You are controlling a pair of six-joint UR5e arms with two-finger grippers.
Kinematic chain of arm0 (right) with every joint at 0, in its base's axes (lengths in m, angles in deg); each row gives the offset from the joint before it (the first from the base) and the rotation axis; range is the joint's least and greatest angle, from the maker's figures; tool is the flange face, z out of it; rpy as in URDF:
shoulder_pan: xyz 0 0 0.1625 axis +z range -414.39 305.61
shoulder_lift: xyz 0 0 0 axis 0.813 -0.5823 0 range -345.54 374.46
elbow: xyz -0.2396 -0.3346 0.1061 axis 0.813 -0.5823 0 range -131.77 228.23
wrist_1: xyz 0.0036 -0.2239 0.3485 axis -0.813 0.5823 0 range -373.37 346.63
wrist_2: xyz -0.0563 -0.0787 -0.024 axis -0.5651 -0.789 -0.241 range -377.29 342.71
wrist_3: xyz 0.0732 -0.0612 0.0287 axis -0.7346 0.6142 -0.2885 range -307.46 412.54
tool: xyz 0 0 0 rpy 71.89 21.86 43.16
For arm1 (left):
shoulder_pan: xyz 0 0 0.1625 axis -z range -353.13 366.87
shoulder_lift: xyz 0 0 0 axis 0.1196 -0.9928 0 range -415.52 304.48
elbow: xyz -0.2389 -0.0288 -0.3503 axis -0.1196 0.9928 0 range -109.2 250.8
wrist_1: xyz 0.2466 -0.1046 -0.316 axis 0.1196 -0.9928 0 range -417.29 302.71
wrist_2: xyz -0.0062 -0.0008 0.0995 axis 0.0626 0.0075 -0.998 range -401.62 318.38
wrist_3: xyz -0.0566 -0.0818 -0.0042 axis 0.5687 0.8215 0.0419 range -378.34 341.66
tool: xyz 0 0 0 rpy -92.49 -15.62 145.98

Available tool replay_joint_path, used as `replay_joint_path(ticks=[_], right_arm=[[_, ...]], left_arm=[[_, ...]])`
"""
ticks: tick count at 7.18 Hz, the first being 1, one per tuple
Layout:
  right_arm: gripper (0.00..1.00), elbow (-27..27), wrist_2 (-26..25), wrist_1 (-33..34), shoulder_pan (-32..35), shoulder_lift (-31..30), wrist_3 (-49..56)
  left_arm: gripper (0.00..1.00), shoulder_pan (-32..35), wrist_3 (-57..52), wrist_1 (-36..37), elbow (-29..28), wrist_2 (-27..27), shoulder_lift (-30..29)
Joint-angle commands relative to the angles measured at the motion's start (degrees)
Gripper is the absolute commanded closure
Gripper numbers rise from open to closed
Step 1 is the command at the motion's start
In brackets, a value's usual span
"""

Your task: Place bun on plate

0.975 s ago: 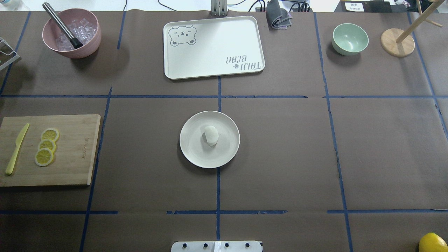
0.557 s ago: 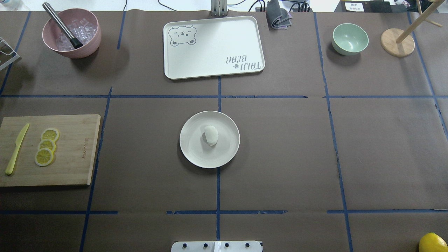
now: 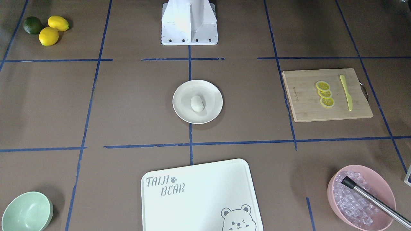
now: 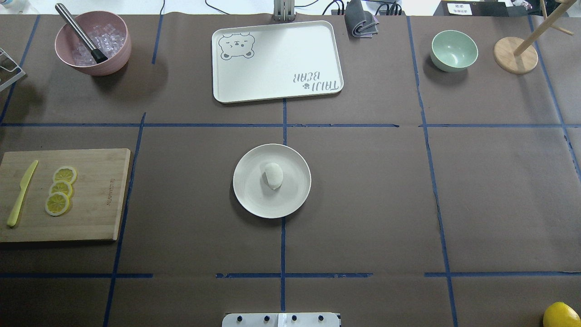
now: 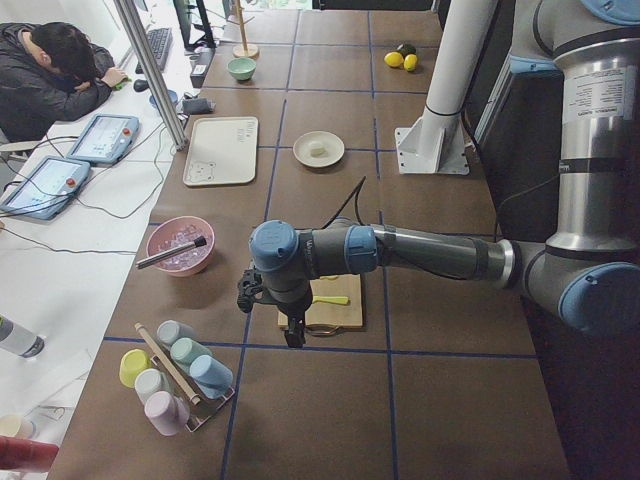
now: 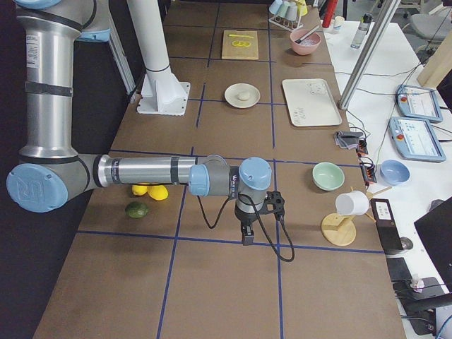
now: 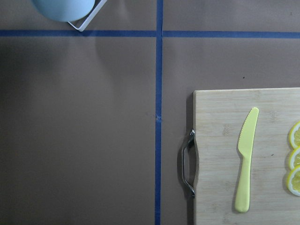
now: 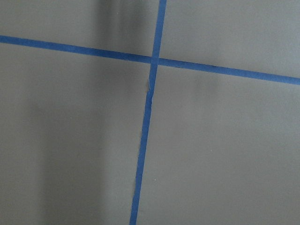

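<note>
Bun (image 4: 273,175) lies on its side just right of the middle of the round cream plate (image 4: 252,200), at the centre of the overhead view. It sits inside the raised rim and touches nothing else. I judge the task done as things lie: the bun rests on the flat of the plate, well in from the edge, so the rim would check any roll. Nothing grips it.

Both arms are well away from the plate. I read that as a parked pose that leaves the plate open to the fixed cameras, since neither arm shows in the overhead or front-facing view.

In the left-end view the near arm reaches out level across the middle of the frame with its wrist turned down. The left gripper (image 5: 291,335) hangs by the near edge of the bamboo cutting board (image 5: 350,315). Its wrist camera looks straight down on the board's metal handle (image 7: 187,163), the yellow plastic knife (image 7: 245,159) and 3 lemon slices (image 7: 294,158) at the right edge of the frame.

In the right-end view the near arm is likewise level. The right gripper (image 6: 246,238) points down at lower middle, over a blue tape crossing (image 8: 153,60).

No fingers show in either wrist view, so I cannot tell whether either gripper is spread or pressed together.
</note>
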Motion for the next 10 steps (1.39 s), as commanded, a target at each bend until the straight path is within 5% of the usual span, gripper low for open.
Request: replay_joint_path(ticks=[1,10], right_arm=[[0.00,0.1,0.0,0.0,-0.1,0.0,0.0],[0.00,0.0,0.6,0.1,0.0,0.0,0.0]], left_arm=[[0.00,0.3,-0.4,-1.6,0.0,-0.1,0.0],[0.00,0.2,-0.2,-5.1,-3.7,-0.7,-0.4]])
